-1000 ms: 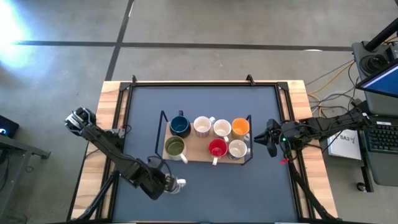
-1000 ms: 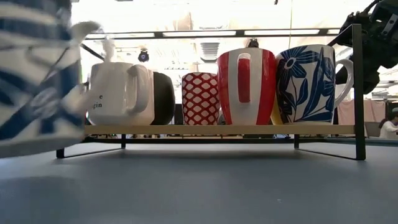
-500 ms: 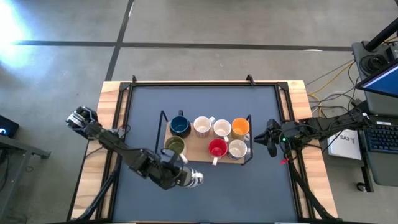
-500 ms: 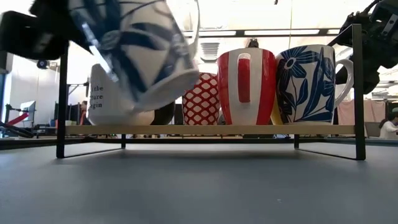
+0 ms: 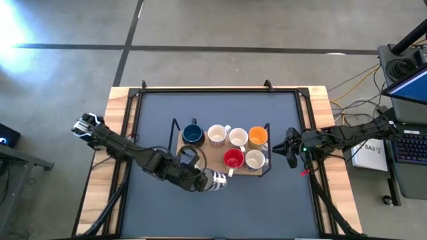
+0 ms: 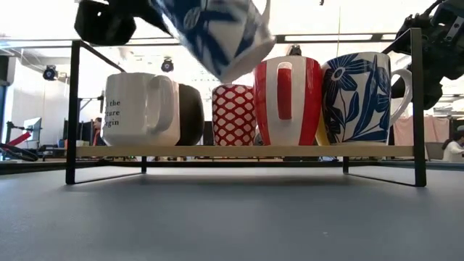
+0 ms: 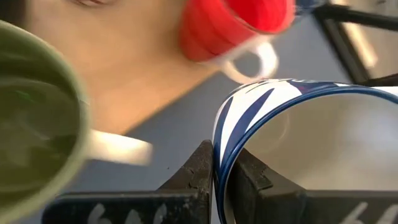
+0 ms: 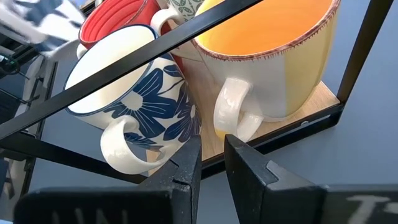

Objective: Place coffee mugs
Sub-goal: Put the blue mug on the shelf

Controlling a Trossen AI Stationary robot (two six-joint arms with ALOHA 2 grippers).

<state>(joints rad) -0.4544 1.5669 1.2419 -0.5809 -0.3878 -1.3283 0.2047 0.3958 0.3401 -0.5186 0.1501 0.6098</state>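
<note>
My left gripper is shut on a white mug with blue markings, just off the near edge of a wooden rack with a black wire frame. Standing on the rack are a dark blue, two white, an orange, an olive green, a red and a blue-flowered white mug. My right gripper waits, slightly open, at the rack's right end, touching nothing. My left gripper pinches the blue-marked mug by its rim, one finger outside the wall and one finger inside the hollow. The mug is lifted clear of the table and tilted, above the rack's mugs in the low view.
The rack's black frame posts and top bar stand around the mugs. Bare wood shows between the olive green and red mugs. Dark table lies open near and far of the rack. Cables and a laptop sit beyond the right edge.
My left gripper has carried the blue-marked mug from the table's near left toward the right and the far edge, up to the rack's near side. The mug has risen and stays tilted. My right arm has kept still.
</note>
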